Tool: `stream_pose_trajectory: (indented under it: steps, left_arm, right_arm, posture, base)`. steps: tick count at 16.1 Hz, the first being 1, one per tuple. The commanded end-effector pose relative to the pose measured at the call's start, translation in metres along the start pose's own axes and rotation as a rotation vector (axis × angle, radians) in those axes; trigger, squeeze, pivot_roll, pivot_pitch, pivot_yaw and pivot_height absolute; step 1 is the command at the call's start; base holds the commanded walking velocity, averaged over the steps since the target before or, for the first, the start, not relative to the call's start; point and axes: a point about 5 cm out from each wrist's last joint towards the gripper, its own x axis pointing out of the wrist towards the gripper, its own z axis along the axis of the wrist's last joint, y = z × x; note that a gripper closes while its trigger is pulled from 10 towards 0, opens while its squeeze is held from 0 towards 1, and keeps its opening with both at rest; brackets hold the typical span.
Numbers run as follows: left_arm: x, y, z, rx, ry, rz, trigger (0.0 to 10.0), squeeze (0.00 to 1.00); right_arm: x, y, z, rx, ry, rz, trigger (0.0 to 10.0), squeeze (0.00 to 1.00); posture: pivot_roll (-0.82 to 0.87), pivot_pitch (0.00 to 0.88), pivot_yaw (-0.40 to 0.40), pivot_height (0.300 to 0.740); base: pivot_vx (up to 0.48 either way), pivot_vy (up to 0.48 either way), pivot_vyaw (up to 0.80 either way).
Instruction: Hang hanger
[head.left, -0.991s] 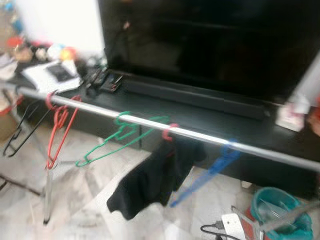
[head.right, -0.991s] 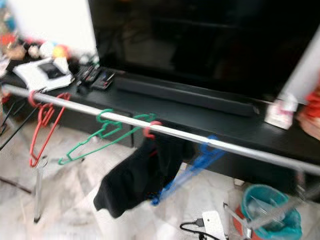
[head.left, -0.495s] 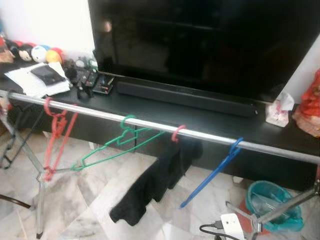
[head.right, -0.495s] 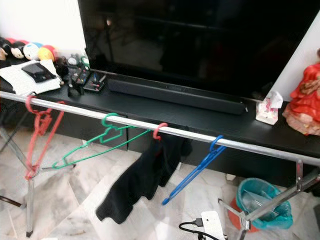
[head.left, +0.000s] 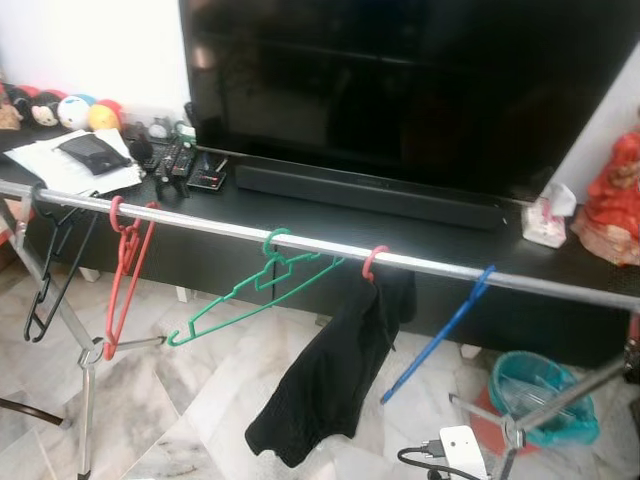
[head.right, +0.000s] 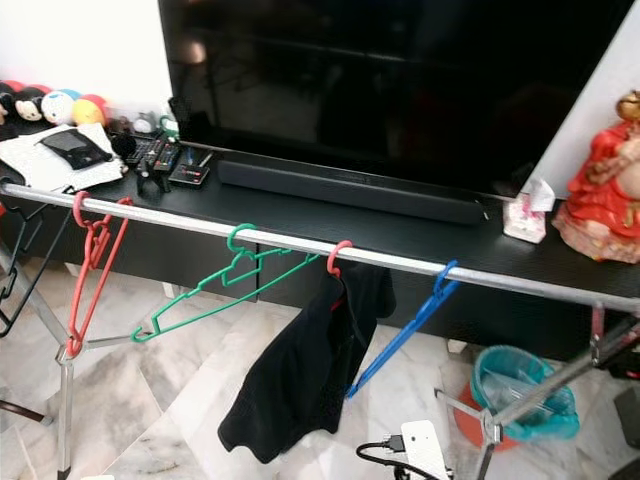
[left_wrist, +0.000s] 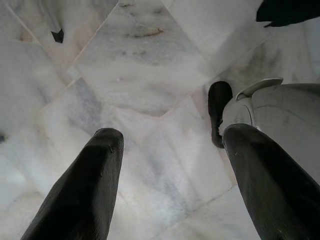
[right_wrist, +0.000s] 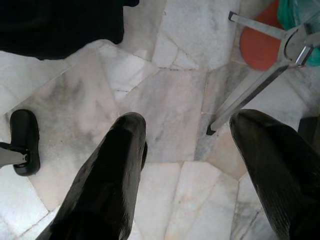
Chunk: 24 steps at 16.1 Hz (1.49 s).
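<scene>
A silver rail (head.left: 320, 247) runs across in front of me. On it hang a black hanger (head.left: 52, 262) at far left, a red hanger (head.left: 122, 278), a tilted green hanger (head.left: 250, 293), a pink-hooked hanger carrying a black garment (head.left: 335, 370), and a slanting blue hanger (head.left: 440, 330). My left gripper (left_wrist: 170, 165) hangs open over the marble floor, with nothing between its fingers. My right gripper (right_wrist: 192, 150) is open as well, above the floor near a rack leg (right_wrist: 252, 90).
Behind the rail stands a black TV console (head.left: 400, 235) with a large TV (head.left: 400, 90), soundbar, remotes, papers and a red figurine (head.right: 600, 180). A teal bin (head.left: 540, 395) and a white power adapter (head.left: 462, 448) sit on the floor at right. Rack legs (head.left: 85, 400) splay outward.
The camera has shifted and steadied from blur; the hangers sit slightly further right in view than before, the tissue box and bin slightly further left and higher. The hangers keep their places on the rail.
</scene>
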Motion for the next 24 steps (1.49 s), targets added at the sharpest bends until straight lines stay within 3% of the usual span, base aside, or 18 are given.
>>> stream_pose_trajectory:
  steps: [1, 7, 10, 15, 17, 24]
  left_arm:
    - [0.0, -0.004, -0.001, 0.008, 0.0, -0.021, 10.0, 0.0]
    - [0.0, -0.004, 0.0, 0.022, 0.0, -0.032, 10.0, 0.0]
    - [0.0, -0.004, 0.0, 0.028, -0.006, -0.033, 10.0, 0.0]
    - [-0.001, -0.002, 0.008, 0.033, -0.112, 0.01, 10.0, 0.0]
    - [-0.003, -0.001, 0.013, -0.018, -0.196, 0.036, 10.0, 0.0]
    - [-0.004, -0.004, 0.016, -0.049, -0.249, -0.001, 10.0, 0.0]
  right_arm:
    - [0.0, -0.004, 0.003, 0.017, -0.009, -0.015, 10.0, 0.0]
    - [0.0, -0.004, 0.002, 0.039, -0.002, -0.028, 10.0, 0.0]
    - [0.0, -0.004, 0.002, 0.047, 0.0, -0.026, 10.0, 0.0]
    - [0.0, -0.004, 0.001, 0.038, 0.002, -0.023, 10.0, 0.0]
    - [0.0, -0.004, 0.002, 0.032, -0.001, -0.022, 10.0, 0.0]
    - [0.0, -0.004, 0.002, 0.056, -0.025, -0.013, 10.0, 0.0]
  posture:
    - [0.1, 0.0, -0.091, 0.74]
    - [0.1, 0.0, -0.088, 0.74]
    - [0.1, 0.0, -0.088, 0.74]
    - [0.1, 0.0, -0.091, 0.74]
    - [0.1, 0.0, -0.093, 0.74]
    - [0.1, 0.0, -0.093, 0.74]
  base:
    - [0.0, 0.0, 0.0]
    - [0.0, 0.0, 0.0]
    - [0.0, 0.0, -0.66]
    - [0.0, 0.0, -0.55]
    - [0.0, 0.0, 0.0]
    - [0.0, 0.0, 0.0]
